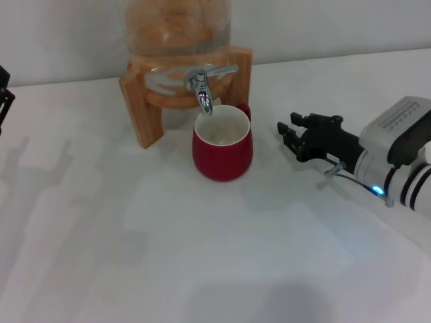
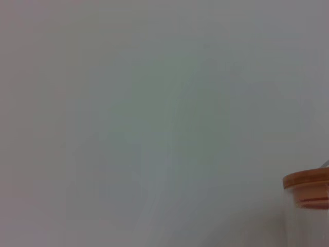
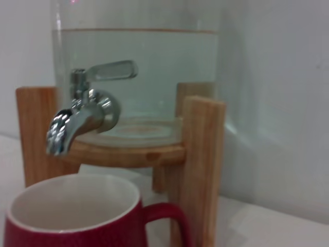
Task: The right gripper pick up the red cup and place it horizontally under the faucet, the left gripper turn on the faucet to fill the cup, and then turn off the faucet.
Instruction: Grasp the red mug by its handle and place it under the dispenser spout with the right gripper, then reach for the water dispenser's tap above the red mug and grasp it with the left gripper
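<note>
The red cup (image 1: 222,151) stands upright on the white table, its white inside empty, directly below the faucet (image 1: 203,86). From the right wrist, the faucet (image 3: 82,110) has its flat lever lying level above the spout, and the cup (image 3: 77,216) sits just under it with its handle toward the wooden stand. My right gripper (image 1: 291,132) hovers a short way right of the cup, open, holding nothing and touching nothing. Only a black sliver of my left gripper (image 1: 4,94) shows at the far left edge, well away from the faucet.
The glass dispenser (image 1: 176,33) rests in a wooden stand (image 1: 140,108) at the back, against the wall. The left wrist view shows mostly blank wall, with the dispenser's orange lid (image 2: 307,181) in one corner. White table (image 1: 202,256) spreads in front.
</note>
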Available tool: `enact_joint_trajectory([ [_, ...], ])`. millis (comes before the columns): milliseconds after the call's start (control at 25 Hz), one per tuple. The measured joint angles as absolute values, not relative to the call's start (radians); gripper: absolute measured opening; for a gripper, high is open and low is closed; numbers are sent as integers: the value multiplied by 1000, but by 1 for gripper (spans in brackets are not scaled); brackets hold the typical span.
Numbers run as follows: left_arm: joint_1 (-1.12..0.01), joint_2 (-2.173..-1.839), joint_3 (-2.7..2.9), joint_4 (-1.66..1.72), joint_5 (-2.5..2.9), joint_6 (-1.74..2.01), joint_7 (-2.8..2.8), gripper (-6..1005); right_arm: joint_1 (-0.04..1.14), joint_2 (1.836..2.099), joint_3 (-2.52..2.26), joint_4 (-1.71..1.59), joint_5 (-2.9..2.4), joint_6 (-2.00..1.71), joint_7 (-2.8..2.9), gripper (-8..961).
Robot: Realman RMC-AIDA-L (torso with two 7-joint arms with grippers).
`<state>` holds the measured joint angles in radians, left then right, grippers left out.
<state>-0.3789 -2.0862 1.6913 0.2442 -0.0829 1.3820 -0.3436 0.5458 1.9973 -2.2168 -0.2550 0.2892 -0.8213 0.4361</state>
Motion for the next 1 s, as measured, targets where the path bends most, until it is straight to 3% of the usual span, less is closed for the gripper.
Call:
enact_joint_trajectory([
  [440, -379, -2086, 1690, 244, -83, 1382, -344, 832, 522, 1979, -2122, -246, 285, -899, 422, 303],
  [880, -379, -2086, 1687, 246, -88, 1382, -344, 832, 448, 1982, -1902, -242, 284, -1017, 347, 304],
  [1000, -379, -2086, 1687, 248, -95, 1382, -343, 833, 434, 1987, -1860, -236, 286, -1032, 339, 356],
])
